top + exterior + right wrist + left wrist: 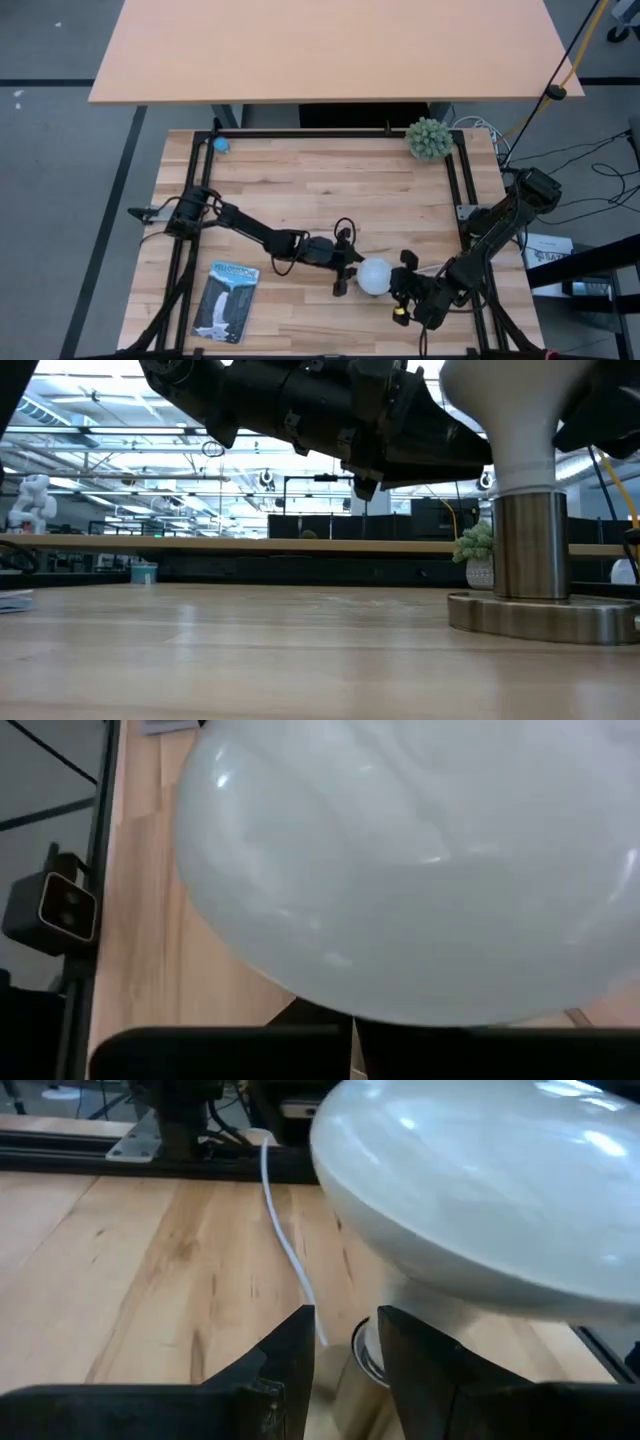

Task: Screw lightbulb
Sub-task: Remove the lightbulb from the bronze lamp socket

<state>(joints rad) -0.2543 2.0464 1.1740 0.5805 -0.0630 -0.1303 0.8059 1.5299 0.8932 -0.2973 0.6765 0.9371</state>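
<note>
**Operator:** Where does the white frosted round-globed lightbulb stand at present?

**Technician:** Upright in a brushed-metal cylindrical socket on a flat round metal base, near the front of the pale wooden plank surface. The low view shows the bulb's neck entering the socket collar. Whether the thread is fully seated cannot be told.

**Operator:** State of each tool?

**Technician:** The left tool sits just beside the bulb on its left; the left wrist view shows its fingers narrowly parted and low, near the neck and socket. Whether they bear on anything cannot be confirmed. The right tool lies just beside the bulb on the other side, its jaws fully closed and gripping nothing.

**Operator:** What faults are likely from here?

**Technician:** Three, by my judgement.
1. Turning the bulb with the base unrestrained may spin the base on the smooth surface, so no thread is taken up.
2. An off-axis push on the globe may cross-thread the neck or tip the assembly.
3. The thin white cord trails close to the left fingers; it may snag and drag the base.

**Operator:** Any bystander objects at risk?

**Technician:** None close. The blue printed booklet lies well apart.
</note>
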